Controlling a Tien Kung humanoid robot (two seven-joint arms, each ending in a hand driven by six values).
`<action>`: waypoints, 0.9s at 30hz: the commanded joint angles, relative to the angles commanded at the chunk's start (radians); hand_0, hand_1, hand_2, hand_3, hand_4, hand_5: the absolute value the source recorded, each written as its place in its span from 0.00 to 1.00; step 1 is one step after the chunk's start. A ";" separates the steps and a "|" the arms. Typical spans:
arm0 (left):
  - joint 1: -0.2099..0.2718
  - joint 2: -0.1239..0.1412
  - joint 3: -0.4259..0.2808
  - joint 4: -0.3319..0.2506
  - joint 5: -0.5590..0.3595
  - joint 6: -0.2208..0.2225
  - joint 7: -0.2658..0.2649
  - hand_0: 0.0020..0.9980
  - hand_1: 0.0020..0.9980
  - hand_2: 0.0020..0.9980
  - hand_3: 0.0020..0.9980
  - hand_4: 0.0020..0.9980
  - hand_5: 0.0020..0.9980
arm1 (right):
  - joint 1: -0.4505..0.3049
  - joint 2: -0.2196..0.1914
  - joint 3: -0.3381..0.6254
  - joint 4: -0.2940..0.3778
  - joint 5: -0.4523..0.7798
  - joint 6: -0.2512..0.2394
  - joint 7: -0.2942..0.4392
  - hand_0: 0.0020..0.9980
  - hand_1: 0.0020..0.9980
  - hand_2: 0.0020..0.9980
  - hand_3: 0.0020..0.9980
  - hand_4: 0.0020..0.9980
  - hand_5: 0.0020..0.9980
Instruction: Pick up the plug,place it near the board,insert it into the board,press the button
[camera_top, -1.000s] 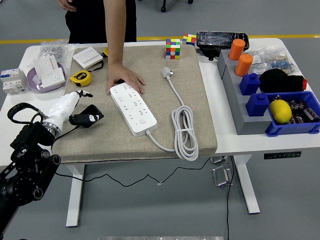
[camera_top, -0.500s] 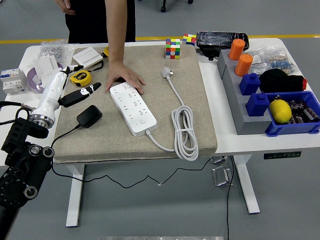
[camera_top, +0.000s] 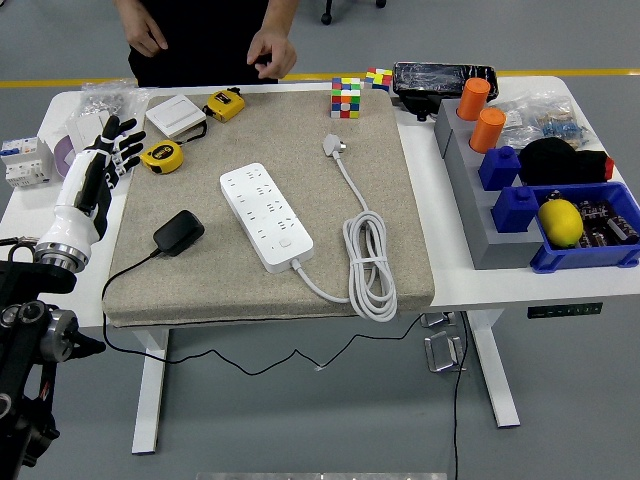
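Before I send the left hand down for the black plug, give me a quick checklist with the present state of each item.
1. Black plug adapter free on the beige mat, nothing on top of it: ok.
2. Left hand empty, fingers spread, ready to grasp: ok.
3. Left hand over the plug: not ok; it is raised by the mat's left edge, beyond the plug, near the yellow tape measure.
4. White power strip flat on the mat with its sockets facing up: ok.
5. Person's hands off the strip and the mat: ok; both are at the table's far edge.
6. Thin black cable from the plug free to follow: cannot tell; it drops over the table's near edge.
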 joint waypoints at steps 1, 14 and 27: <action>0.004 0.000 -0.014 0.010 -0.046 -0.017 0.005 0.78 0.78 0.75 0.75 1.00 1.00 | -0.001 0.000 -0.002 0.000 0.000 0.000 0.000 0.79 0.74 0.73 0.76 1.00 1.00; 0.030 0.000 -0.043 -0.023 0.017 -0.147 0.048 0.75 0.76 0.73 0.71 1.00 1.00 | -0.009 0.005 -0.019 -0.003 0.011 -0.004 -0.004 0.79 0.74 0.73 0.76 1.00 1.00; 0.035 0.000 -0.032 -0.035 0.080 -0.190 0.068 0.76 0.77 0.73 0.72 1.00 0.96 | -0.009 0.004 -0.020 -0.001 0.008 -0.005 -0.003 0.79 0.74 0.73 0.76 1.00 1.00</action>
